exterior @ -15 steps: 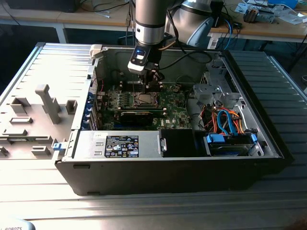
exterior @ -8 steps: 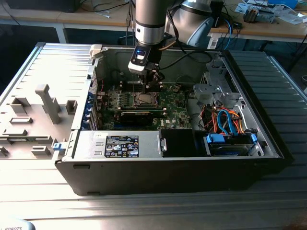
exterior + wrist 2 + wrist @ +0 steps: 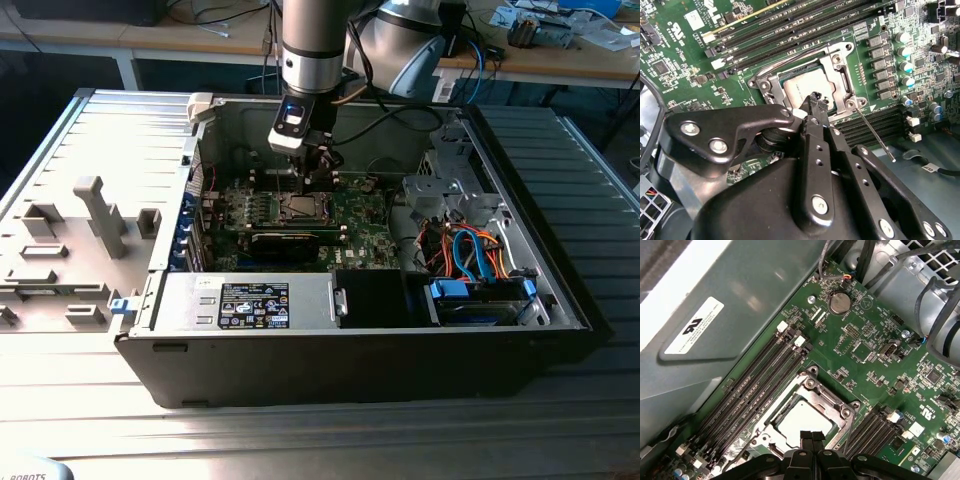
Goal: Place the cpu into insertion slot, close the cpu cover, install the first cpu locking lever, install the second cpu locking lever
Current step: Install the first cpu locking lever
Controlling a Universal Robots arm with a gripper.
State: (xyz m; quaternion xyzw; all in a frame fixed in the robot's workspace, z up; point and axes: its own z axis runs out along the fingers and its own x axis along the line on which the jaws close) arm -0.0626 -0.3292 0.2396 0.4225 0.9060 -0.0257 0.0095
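In the exterior view, we see the arm (image 3: 310, 50) standing almost straight up over the open computer case (image 3: 350, 370). Its last link is vertical and the gripper (image 3: 308, 172) points down into the case, close to the far wall. The gripper hangs just above the socket (image 3: 300, 208), which sits near the middle of the green board, nearer the board's far edge than its near one.

In both wrist views, we see the gripper (image 3: 815, 100) (image 3: 812, 436) with its two black fingertips (image 3: 806, 436) pressed side by side and no gap between them. We can make out nothing held between them. The tips are low over one edge of the socket, right at the chip's rim. We cannot tell whether they actually touch the metal.

The chip (image 3: 805, 86) (image 3: 800, 420) lies flat in the socket with its grey top facing up. The silver cover (image 3: 842, 80) (image 3: 832, 399) lies down around the chip and frames it on all sides, so the chip shows through the cut-out centre.

In the second wrist view, a thin metal lever (image 3: 875, 134) runs out from one corner of the cover, slanting away over the board (image 3: 680, 30) towards its edge. The long dark memory slots (image 3: 755, 385) run along one side of the socket, between it and the grey wall of the case.
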